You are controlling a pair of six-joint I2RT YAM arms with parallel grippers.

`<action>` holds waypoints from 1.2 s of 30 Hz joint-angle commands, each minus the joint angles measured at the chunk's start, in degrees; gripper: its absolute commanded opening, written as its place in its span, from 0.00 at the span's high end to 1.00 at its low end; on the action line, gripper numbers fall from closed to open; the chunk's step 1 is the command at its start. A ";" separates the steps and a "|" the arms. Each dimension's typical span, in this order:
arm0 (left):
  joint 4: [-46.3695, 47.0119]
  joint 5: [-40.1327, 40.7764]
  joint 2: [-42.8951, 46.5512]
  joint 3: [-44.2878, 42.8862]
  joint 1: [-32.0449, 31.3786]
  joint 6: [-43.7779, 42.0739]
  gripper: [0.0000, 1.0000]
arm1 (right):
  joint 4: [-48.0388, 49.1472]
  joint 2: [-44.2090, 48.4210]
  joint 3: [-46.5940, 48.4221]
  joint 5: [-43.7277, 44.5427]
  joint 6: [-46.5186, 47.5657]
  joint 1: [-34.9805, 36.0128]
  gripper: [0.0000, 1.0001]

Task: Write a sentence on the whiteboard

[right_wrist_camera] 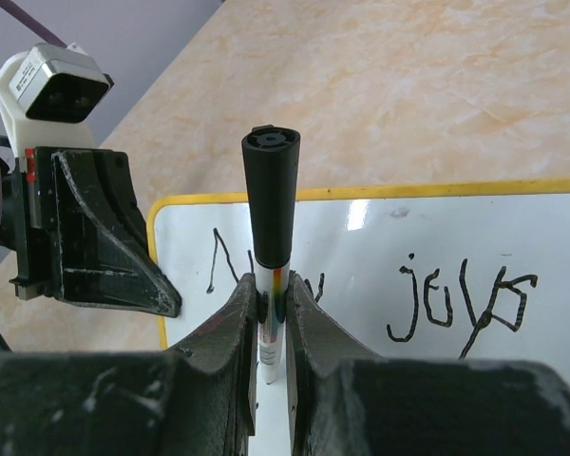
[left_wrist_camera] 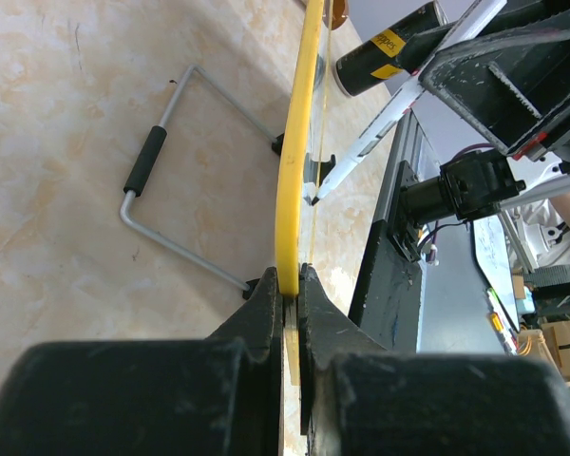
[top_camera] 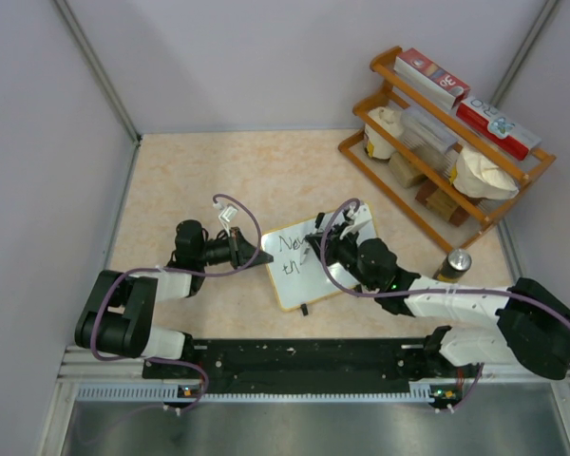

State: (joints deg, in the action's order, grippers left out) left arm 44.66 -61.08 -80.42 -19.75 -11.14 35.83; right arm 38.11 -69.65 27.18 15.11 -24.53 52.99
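The small glossy white whiteboard with a thin yellow-tan frame and rounded corners sits mid-table, with black handwriting on it. The left tool is clenched on its 9 o'clock edge; the right tool grasps a white, black-capped marker. The table is beige marbled; pale lilac walls surround it.

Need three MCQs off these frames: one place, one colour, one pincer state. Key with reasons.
1. The wooden rack stands: A) in the far right corner B) at the near left edge C) between the arm bases
2. The marker has an upper end that is: A) red B) black C) green
3. The left pincer is: A) open B) shut on the edge of the whiteboard C) holding a can

Key: 1A, it sits far right in the top view. 2B, a black end sticks up from the right pincer. 3B, it clamps the frame.
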 commanded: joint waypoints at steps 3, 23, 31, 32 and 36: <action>1.39 -3.43 -0.61 -0.20 -0.55 -2.26 1.00 | 2.85 -1.19 2.26 -1.40 -0.07 -0.52 1.00; 1.39 -3.43 -0.52 -0.12 -0.55 -2.26 1.00 | 1.01 -0.41 1.03 2.73 0.10 -0.96 1.00; 1.39 -3.43 -0.44 -0.12 -0.55 -2.26 1.00 | -0.23 1.62 1.65 3.34 0.98 -2.28 1.00; 1.39 -3.43 -0.52 -0.12 -0.55 -2.26 1.00 | -0.14 1.53 1.65 3.26 0.98 -2.37 1.00; 1.39 -3.43 -0.44 -0.12 -0.55 -2.26 1.00 | -0.14 0.74 3.14 1.85 1.16 -2.46 1.00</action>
State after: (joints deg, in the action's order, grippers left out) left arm 44.66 -61.06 -80.42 -19.75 -11.14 35.83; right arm 37.85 -69.23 27.18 16.45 -24.58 51.20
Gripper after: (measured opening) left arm 0.038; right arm 0.105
